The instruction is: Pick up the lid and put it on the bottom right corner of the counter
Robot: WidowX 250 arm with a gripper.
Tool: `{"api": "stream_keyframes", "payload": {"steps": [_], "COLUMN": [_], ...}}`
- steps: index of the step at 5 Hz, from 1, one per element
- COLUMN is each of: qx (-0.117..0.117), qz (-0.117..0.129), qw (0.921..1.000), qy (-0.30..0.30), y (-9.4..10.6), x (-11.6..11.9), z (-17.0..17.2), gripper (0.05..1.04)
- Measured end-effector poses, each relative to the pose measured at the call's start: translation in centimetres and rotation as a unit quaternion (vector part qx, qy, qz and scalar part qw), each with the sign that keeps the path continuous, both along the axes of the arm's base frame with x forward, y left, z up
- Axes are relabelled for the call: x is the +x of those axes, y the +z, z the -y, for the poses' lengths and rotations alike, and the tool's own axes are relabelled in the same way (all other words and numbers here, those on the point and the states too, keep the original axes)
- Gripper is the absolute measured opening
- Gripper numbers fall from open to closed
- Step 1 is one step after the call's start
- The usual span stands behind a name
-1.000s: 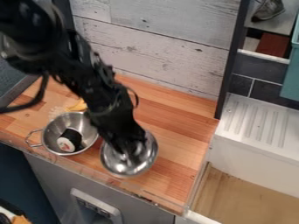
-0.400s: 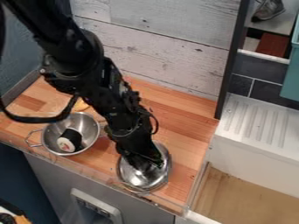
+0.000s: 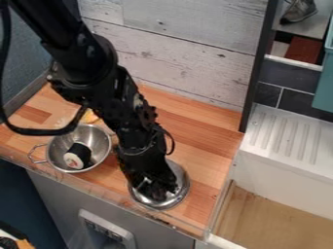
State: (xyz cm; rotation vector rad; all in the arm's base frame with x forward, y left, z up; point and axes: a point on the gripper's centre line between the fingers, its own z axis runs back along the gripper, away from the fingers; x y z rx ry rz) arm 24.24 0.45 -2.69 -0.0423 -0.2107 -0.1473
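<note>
The pincer [image 3: 158,190] hangs in the lower middle of the frame, over the round metal lid [image 3: 180,178]; whether it stands wide or narrow, or has hold of the lid, I cannot tell. The lid lies on the tabletop [image 3: 208,141], near its front edge, showing around the pincer, mostly on its right side and below. The black arm [image 3: 98,68] runs down to it from the upper left, a cable looping at its left. To the left of the lid, a metal pot [image 3: 100,139] with wire handles sits on the tabletop; in it lies a black roll [image 3: 79,150], its pale end bearing a small reddish mark. Just above the pot is something yellow [image 3: 90,116], partly behind the arm. A pale plank wall [image 3: 175,48] rises behind. At the right are a white ribbed drainboard [image 3: 283,138] and, below it, a wood-coloured basin floor [image 3: 273,223]. In the upper right, a grey shoe [image 3: 298,11] sits above a reddish-brown block [image 3: 304,49], near a teal container [image 3: 325,90].
</note>
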Motion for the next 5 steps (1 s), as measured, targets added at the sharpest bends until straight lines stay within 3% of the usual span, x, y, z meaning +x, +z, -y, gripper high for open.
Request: {"api": "stream_keyframes", "payload": {"steps": [1,4,5], "qx": [-0.005,0.002,0.03], "qz": [0.019,0.069,0.07], "qw": [0.9998,0.9976,0.997], "qy": [-0.002,-0.005,-0.009], "y": [1.5,8.3,9.0], "x": [0.4,1.8,2.2], "z": [0.2,-1.1,-1.7], "gripper": [1.022,1.006,1.006]}}
